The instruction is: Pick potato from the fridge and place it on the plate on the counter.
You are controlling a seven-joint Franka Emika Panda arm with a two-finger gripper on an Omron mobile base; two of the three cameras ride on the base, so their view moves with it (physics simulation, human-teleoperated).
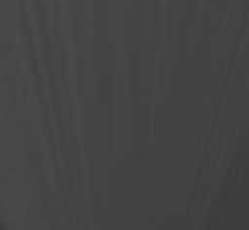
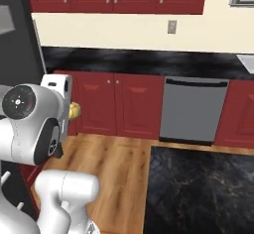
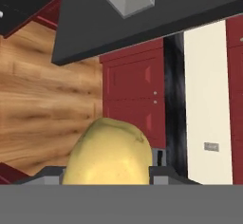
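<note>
Left base view has a plain dark grey streaked surface point(image 1: 124, 105) across it, too close to make out as anything.

Right base view: the white arm rises at the lower left, hiding most of the gripper point(image 2: 71, 110); a bit of the potato point(image 2: 75, 110) peeps out beside the hand. Past it lies open wood floor point(image 2: 111, 173), then the counter point(image 2: 149, 62) over red doors, with a grey dishwasher point(image 2: 191, 110). The fridge point(image 2: 17, 44) is cut off at the left edge. No writing can be read.

Hand view: the fingers pinch the potato point(image 3: 110, 154), which hides the tips. A dark slab point(image 3: 156, 9) crosses the top.
</note>
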